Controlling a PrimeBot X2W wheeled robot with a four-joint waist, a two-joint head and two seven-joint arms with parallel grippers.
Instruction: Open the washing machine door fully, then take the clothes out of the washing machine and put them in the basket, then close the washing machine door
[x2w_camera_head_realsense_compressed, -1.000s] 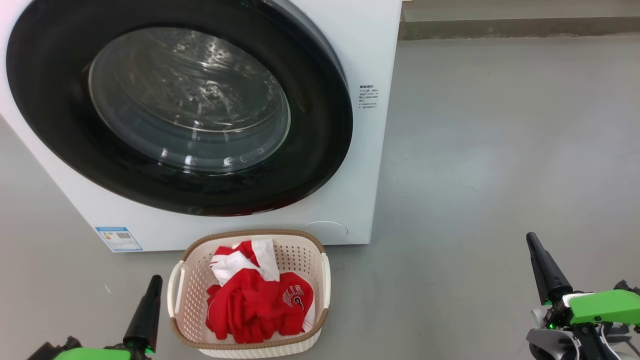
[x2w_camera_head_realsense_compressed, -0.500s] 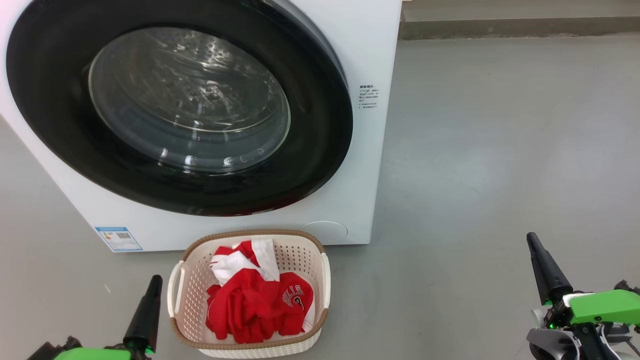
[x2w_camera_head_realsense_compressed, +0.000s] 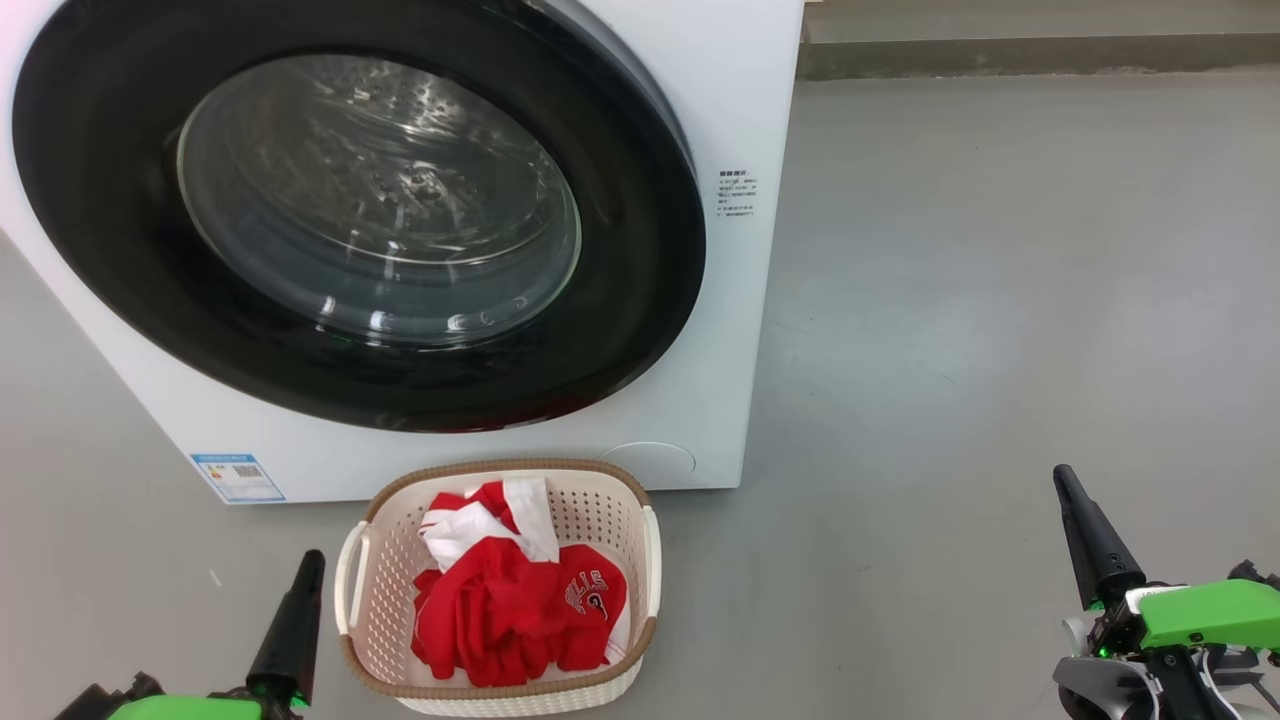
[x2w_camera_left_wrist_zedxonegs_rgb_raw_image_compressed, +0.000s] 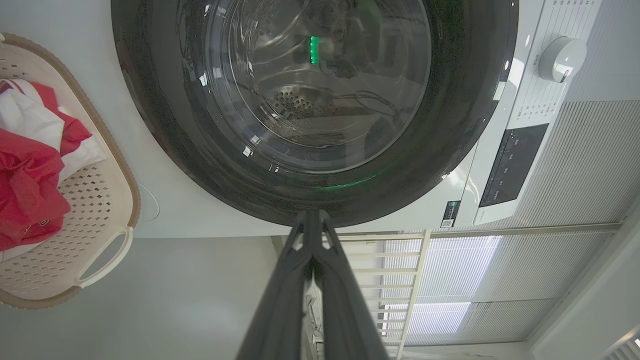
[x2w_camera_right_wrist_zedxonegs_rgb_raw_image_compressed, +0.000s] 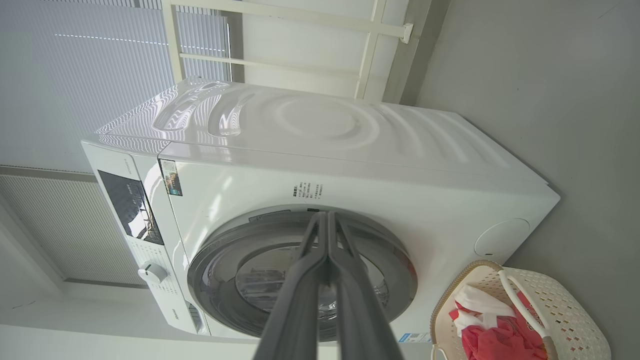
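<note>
On the grey floor (x2w_camera_head_realsense_compressed: 1000, 300) stands the washing machine (x2w_camera_head_realsense_compressed: 725, 330), a white front-loader taking up the upper left of the head view. The washing machine door (x2w_camera_head_realsense_compressed: 640, 280) is closed flat against the front, with a glossy black rim, a clear glass bowl in the middle and the steel drum visible through it. The basket (x2w_camera_head_realsense_compressed: 505, 466) sits on the floor just in front of the machine's lower edge, below the door. The clothes (x2w_camera_head_realsense_compressed: 500, 610) are inside the basket: a red bundle with white trim, printed logo on its right side, a white piece toward the back wall. A blue label sticker (x2w_camera_head_realsense_compressed: 238, 477) marks the machine's lower left front, and a round flap (x2w_camera_head_realsense_compressed: 650, 458) sits at lower right, just behind the basket rim.

The left gripper (x2w_camera_head_realsense_compressed: 312, 562) is at lower left, just beside the basket, fingers pressed together and holding nothing. The right gripper (x2w_camera_head_realsense_compressed: 1065, 485) is at lower right over bare floor, well apart from basket and machine, fingers likewise together and empty. From the left wrist, the closed fingers point at the door's rim, apart from it; a control knob (x2w_camera_left_wrist_zedxonegs_rgb_raw_image_compressed: 562, 57) and a dark control panel (x2w_camera_left_wrist_zedxonegs_rgb_raw_image_compressed: 510, 165) lie beside the door. From the right wrist, the whole machine shows with the door shut, and the basket of clothes is in the lower right corner.
</note>
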